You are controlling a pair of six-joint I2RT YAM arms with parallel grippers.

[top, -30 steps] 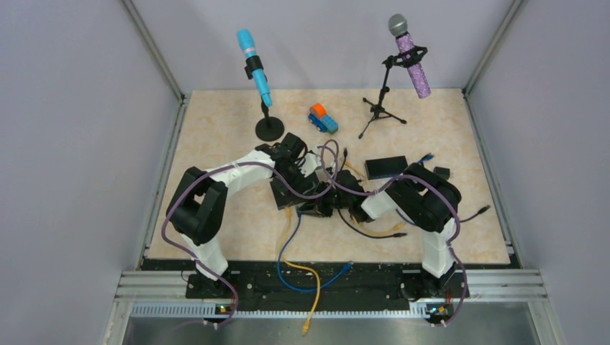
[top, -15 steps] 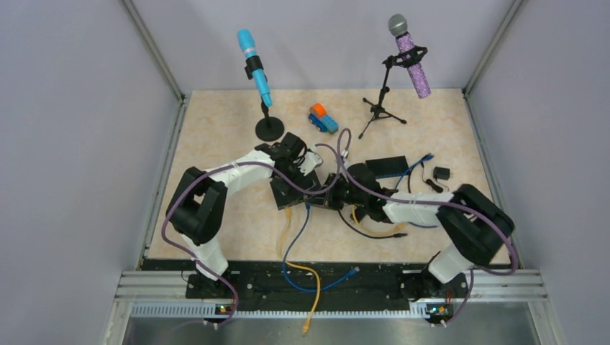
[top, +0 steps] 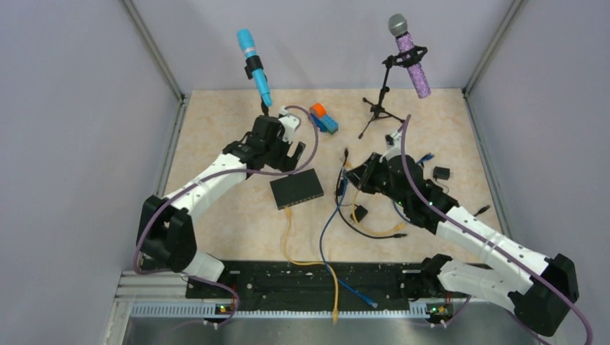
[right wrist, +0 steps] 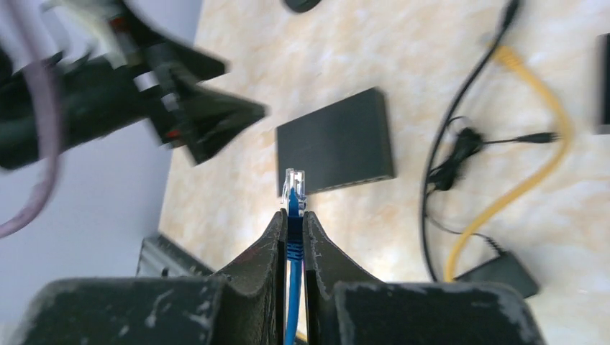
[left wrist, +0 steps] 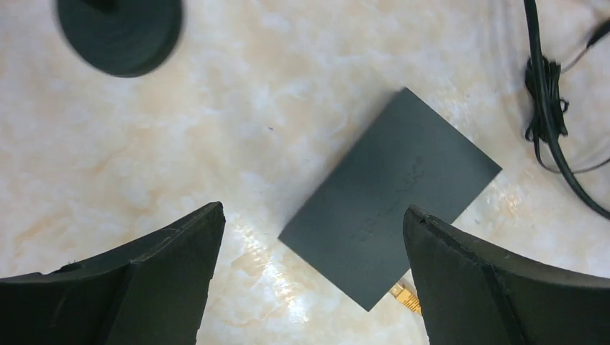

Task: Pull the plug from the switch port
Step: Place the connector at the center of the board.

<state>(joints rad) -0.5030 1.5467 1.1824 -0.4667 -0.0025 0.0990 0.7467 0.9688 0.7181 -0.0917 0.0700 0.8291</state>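
The black switch [top: 296,188] lies flat on the table, and shows in the left wrist view [left wrist: 392,198] and the right wrist view [right wrist: 338,144]. A yellow cable's plug [left wrist: 406,296] sits at its near edge. My right gripper [top: 346,180] is shut on the blue cable's clear plug [right wrist: 293,188], held in the air to the right of the switch and apart from it. The right gripper's fingers [right wrist: 292,214] pinch the blue boot. My left gripper [top: 286,152] hovers open and empty above the switch's far side, jaws wide [left wrist: 313,210].
A blue microphone's round base [top: 270,128] stands behind the left gripper. A toy truck [top: 324,118] and a tripod with a purple microphone [top: 380,111] stand at the back. Black adapters [top: 360,213] and a yellow cable loop [top: 378,228] lie right of the switch.
My right gripper has drawn the blue plug away from the switch to the right. My left gripper has let go of the switch and lifted back towards the microphone base.
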